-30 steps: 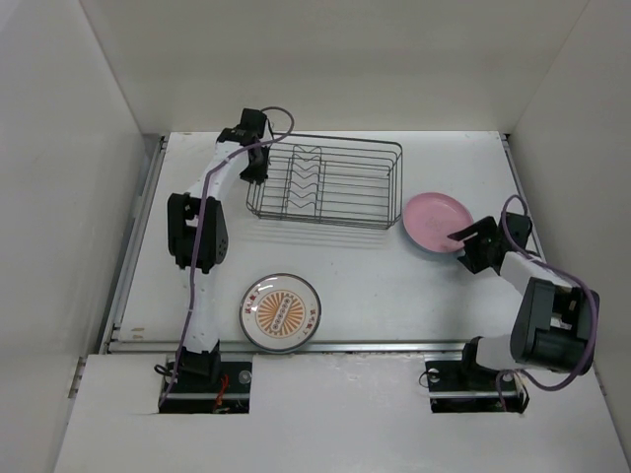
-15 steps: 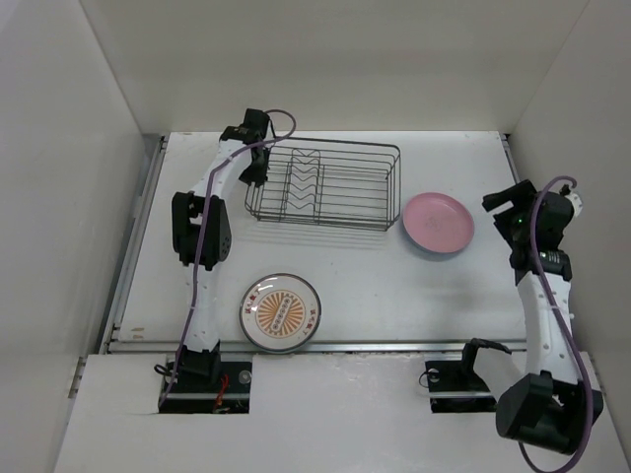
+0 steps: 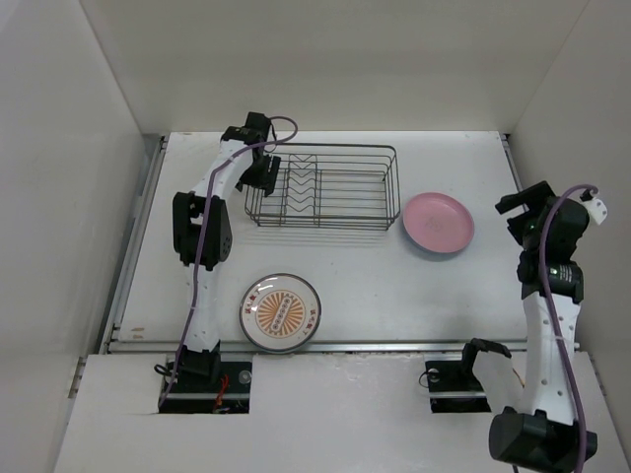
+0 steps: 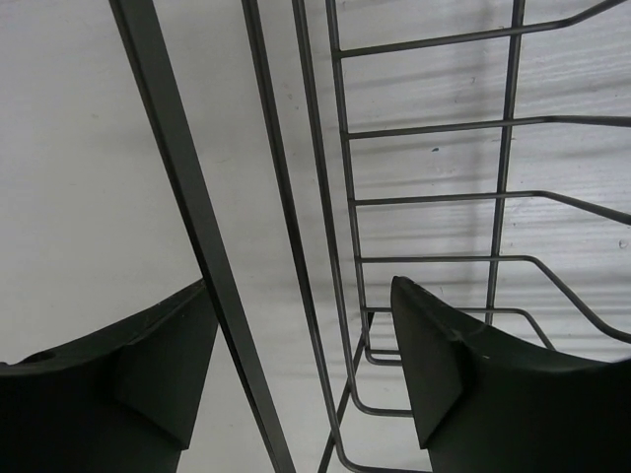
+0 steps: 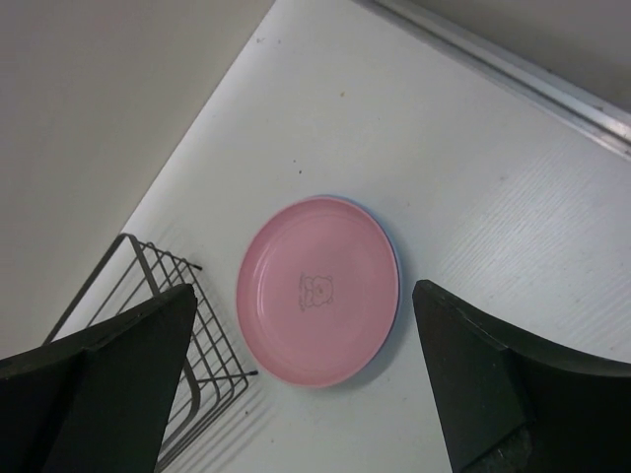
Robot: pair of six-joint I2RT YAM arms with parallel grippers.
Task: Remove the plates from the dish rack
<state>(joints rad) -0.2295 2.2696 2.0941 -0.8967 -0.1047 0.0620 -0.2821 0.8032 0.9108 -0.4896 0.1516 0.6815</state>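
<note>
- Left tool (image 4: 301, 296): its jaws had parted within the last second from a near-closed pinch. They stood moderately wide and held nothing.
- Dish rack (image 3: 335, 148): the wires of its end wall ran up between the left tool's two fingers. One thicker wire lay close against one finger, and contact could not be told. No plate stood in its dividers. It sat turned slightly on the table (image 3: 375, 286) compared with a second before.
- Right tool (image 5: 304, 291): it had risen up and away from the pink plate over the last second, and its jaws had widened to their fullest. It was empty.
- Pink plate (image 3: 438, 222): it lay flat on the table, off to one side of the right tool's open fingers and well apart from them. It was near the rack end farthest from the left tool.
- Blue edge (image 5: 395, 286): a thin sliver showed under the pink plate's rim, probably a second plate beneath it.
- Sunburst plate (image 3: 281, 311): it lay flat on the table, well behind the left tool and toward that arm's base.
- Assessment: with the rack bare and both tools released, the unloading appeared finished. The right tool had set down the last plate, and the left tool had given up its steadying hold on the rack.
- Caution: the left tool straddled the rack wall. It would need to lift clear first, or it would drag the rack.
</note>
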